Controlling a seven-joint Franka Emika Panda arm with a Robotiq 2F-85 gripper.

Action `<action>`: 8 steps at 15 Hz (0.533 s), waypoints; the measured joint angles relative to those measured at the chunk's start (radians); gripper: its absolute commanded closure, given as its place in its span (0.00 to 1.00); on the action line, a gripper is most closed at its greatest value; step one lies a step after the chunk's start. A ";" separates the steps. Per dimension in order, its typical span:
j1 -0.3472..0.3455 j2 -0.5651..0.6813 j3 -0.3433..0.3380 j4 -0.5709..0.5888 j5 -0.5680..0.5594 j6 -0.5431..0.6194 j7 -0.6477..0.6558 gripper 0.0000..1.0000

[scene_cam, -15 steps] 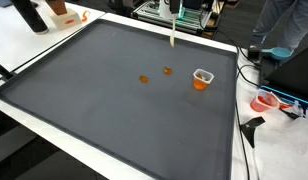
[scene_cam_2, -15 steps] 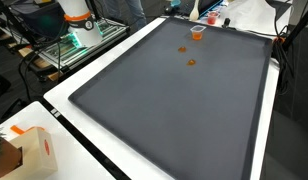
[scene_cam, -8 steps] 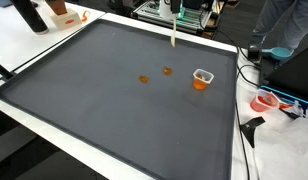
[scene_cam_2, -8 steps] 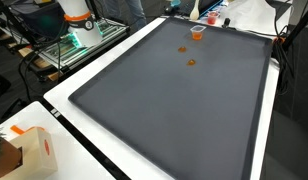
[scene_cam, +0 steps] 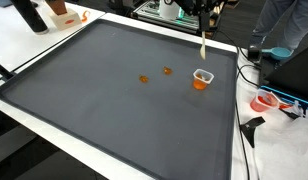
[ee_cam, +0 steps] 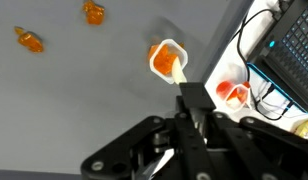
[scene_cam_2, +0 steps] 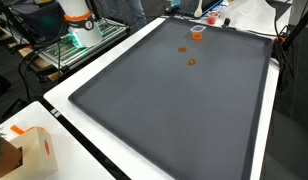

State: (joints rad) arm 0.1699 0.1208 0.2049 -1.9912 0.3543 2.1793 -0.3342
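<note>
1. Overhead, the black Robotiq gripper [ee_cam: 189,108] is pinching a pale slim stick [scene_cam: 202,45], its jaws pressed together on the upper end.
2. The stick's tip is hanging above a small clear plastic cup [scene_cam: 202,79] holding orange material, far right on the dark grey mat [scene_cam: 104,120]; they are not touching.
3. Left of the cup, a loose orange piece [scene_cam: 166,71] and a second orange piece [scene_cam: 145,79] are lying apart on the mat.
4. By these signs the work is looking partly done: some orange is sitting in the cup, and two pieces are waiting outside.
5. Off the mat's right edge, a red-filled cup [ee_cam: 231,92] is standing.
</note>
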 measured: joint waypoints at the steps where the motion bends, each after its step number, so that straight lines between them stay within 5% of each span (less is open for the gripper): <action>1: 0.001 0.011 0.005 -0.012 0.013 0.025 -0.011 0.97; 8: 0.001 0.077 0.036 -0.087 0.072 0.197 -0.037 0.97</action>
State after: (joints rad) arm 0.1713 0.1976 0.2414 -2.0780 0.4262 2.3765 -0.3709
